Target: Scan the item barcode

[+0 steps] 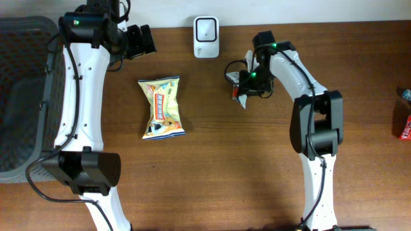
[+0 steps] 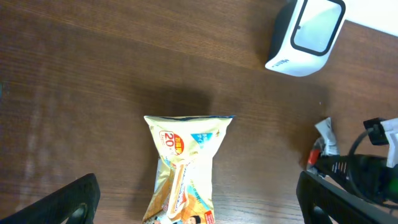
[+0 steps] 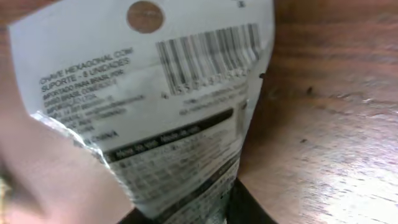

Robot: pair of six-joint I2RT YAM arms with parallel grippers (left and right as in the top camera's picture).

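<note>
Overhead: wood surface (image 1: 225,179); grey basket (image 1: 19,96) at its left edge; snack bag (image 1: 162,108) lying flat mid-surface, nothing touching it; white scanner (image 1: 206,37) at the far edge, centre; left pincer (image 1: 146,40) released, jaws wide, beyond the bag, nothing in it; right pincer (image 1: 244,83) clenched on a small printed packet (image 1: 239,95), near the scanner on its right; right wrist view: packet's barcode (image 3: 208,53) faces the camera, label creased.
</note>
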